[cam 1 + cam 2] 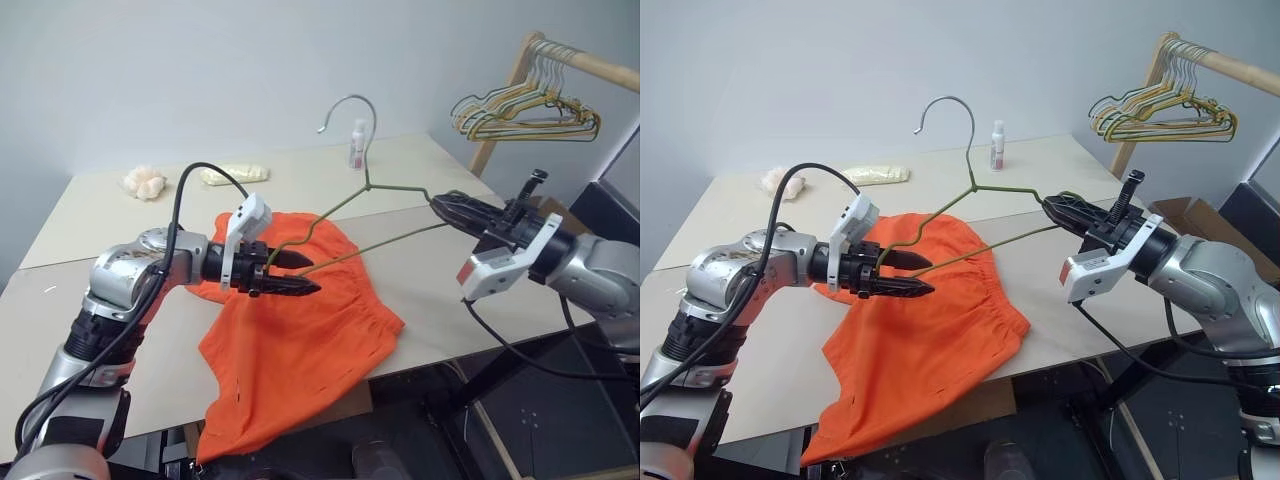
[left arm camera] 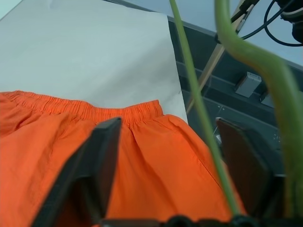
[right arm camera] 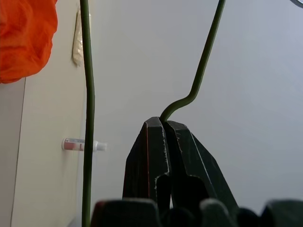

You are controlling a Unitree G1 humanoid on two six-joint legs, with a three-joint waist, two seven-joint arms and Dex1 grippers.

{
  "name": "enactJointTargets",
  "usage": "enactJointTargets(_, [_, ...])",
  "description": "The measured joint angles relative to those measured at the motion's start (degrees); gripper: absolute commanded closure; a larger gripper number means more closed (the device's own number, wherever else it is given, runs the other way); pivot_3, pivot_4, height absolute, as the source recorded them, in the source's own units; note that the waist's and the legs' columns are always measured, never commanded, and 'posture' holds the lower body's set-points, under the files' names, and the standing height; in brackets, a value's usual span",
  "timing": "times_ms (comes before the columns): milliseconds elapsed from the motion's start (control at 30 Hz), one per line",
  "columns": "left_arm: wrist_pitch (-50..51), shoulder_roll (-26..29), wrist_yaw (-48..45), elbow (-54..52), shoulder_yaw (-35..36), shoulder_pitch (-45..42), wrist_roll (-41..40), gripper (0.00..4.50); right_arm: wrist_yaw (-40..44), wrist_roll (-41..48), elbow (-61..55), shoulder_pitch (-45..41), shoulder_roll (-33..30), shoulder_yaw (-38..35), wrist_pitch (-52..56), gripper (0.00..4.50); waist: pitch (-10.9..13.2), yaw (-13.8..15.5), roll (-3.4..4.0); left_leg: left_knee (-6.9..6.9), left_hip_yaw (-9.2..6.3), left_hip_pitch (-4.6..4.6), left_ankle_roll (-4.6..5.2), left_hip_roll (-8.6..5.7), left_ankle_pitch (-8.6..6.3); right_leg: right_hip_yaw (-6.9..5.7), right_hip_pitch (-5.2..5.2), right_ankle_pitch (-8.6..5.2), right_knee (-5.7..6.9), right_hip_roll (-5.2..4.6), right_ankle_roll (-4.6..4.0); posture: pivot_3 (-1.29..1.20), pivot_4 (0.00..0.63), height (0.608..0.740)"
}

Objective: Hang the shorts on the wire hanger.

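A: The right gripper (image 1: 445,205) is clamped on one corner of the wire hanger (image 1: 365,190), holding it up over the table (image 1: 90,200). The left gripper (image 1: 295,272) stands half open around the other corner, not clamped.

B: And the shorts (image 1: 290,340)?

A: Flat beneath, at the left gripper's six o'clock, trailing off the table's near edge. I'd close the left firmly before threading, keeping the wire level.

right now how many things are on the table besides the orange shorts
3: a whitish crumpled lump at the far left corner, a pale yellow packet just right of it, and a small bottle standing near the far edge. The shorts may hide more.
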Motion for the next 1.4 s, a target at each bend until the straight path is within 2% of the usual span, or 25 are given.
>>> enactJointTargets(200, [-0.02,0.02,-0.63,-0.05,0.02,0.0,1.0,4.47,0.16,-0.58,0.0,0.0,0.31,0.0,0.46,4.5,0.0,-0.48,0.0,0.0,0.0,0.0,0.0,0.0,0.0,0.0,0.0,0.0,0.01,0.01,0.0,-0.29,0.0,0.74])
enactJointTargets(400, [0.34,0.0,0.17,-0.04,0.07,0.0,1.22,4.47,0.46,-0.75,-0.08,0.0,0.33,0.0,0.37,4.5,0.0,-0.48,0.0,0.0,0.0,0.0,0.0,0.0,0.0,0.0,0.0,0.0,0.01,0.01,0.0,-0.29,0.0,0.74])
enactJointTargets(533, [0.58,-0.01,1.05,-0.09,0.04,-0.03,1.3,4.5,2.34,2.12,-0.3,0.55,0.16,0.0,-0.3,3.38,0.0,-0.47,0.0,0.0,-0.01,0.0,0.0,0.01,0.0,0.0,0.0,0.0,0.01,0.01,0.0,-0.28,0.0,0.74])
enactJointTargets(700, [0.55,0.15,1.1,-0.07,0.03,-0.07,1.79,4.5,8.68,11.29,-0.41,1.94,-3.66,-0.02,-2.16,1.68,0.0,-0.45,0.0,0.0,-0.01,0.0,0.01,-0.01,0.0,0.0,0.03,0.0,-0.01,-0.03,0.0,-0.27,0.0,0.74])
enactJointTargets(767, [0.4,0.47,0.75,-0.09,-0.09,-0.08,2.21,4.5,12.82,17.74,-0.73,2.41,-5.43,-0.3,-0.51,0.97,0.0,-0.44,-0.01,0.0,-0.03,0.0,0.01,0.01,0.0,-0.03,0.04,0.0,-0.01,-0.02,0.0,-0.27,0.0,0.74])
enactJointTargets(833, [-0.06,1.34,-0.14,-0.11,-0.46,-0.07,3.22,4.5,18.05,26.87,-2.41,3.78,-7.19,-0.85,6.53,0.28,0.01,-0.44,-0.01,0.0,-0.05,-0.01,0.01,0.03,0.0,-0.05,0.09,0.0,-0.03,-0.01,0.0,-0.27,0.0,0.74])
enactJointTargets(867, [-0.91,2.03,-0.67,-0.13,-0.91,-0.06,3.82,4.5,20.67,33.21,-3.97,3.99,-7.96,-1.06,13.37,0.05,0.01,-0.45,-0.01,0.0,-0.04,0.0,0.01,0.04,0.0,-0.04,0.1,0.0,-0.03,-0.02,0.0,-0.27,0.0,0.74])
enactJointTargets(967, [-4.67,3.02,-2.54,-0.89,-1.91,0.25,6.03,4.5,28.74,48.63,-6.43,1.92,-12.69,-1.5,33.29,0.05,0.02,-0.29,0.02,0.01,-0.08,0.02,0.02,0.04,-0.01,-0.08,0.21,0.0,-0.1,-0.09,0.0,-0.26,0.0,0.74])
enactJointTargets(1033, [-7.9,4.0,-3.97,-1.58,-2.56,1.11,7.83,4.5,35.59,56.25,-5.46,-3.69,-17.1,-0.62,47.72,0.05,0.02,-0.12,0.05,-0.01,-0.1,0.05,0.03,0.08,-0.02,-0.1,0.21,0.0,-0.13,-0.09,0.0,-0.26,0.0,0.74])
enactJointTargets(1133, [-10.11,4.39,-5.11,-2.43,-3.19,2.11,8.69,4.5,42.76,58.88,-3.64,-11.96,-17.93,2.81,59.73,0.05,0.01,0.35,0.05,-0.02,-0.13,0.02,0.02,0.14,-0.03,-0.13,0.19,0.0,-0.2,-0.06,0.0,-0.25,0.0,0.74])
enactJointTargets(1233, [-11.04,4.54,-5.62,-2.81,-3.39,2.58,8.79,4.5,47.94,58.08,-2.31,-18.9,-15.31,9.99,69.19,0.05,0.01,1.2,0.05,-0.02,-0.1,-0.1,0.02,0.1,-0.02,-0.08,-0.03,0.0,-0.12,-0.16,0.0,-0.25,0.0,0.74])
enactJointTargets(1400, [-11.13,4.58,-5.78,-3.57,-3.38,2.8,8.79,4.5,51.34,52.23,-0.63,-24.03,-10.88,17.49,74.56,0.05,0.02,2.63,0.07,0.02,-0.09,-0.53,0.03,-0.08,-0.02,-0.08,-0.51,0.0,-0.01,-0.37,0.01,-0.23,0.0,0.74])
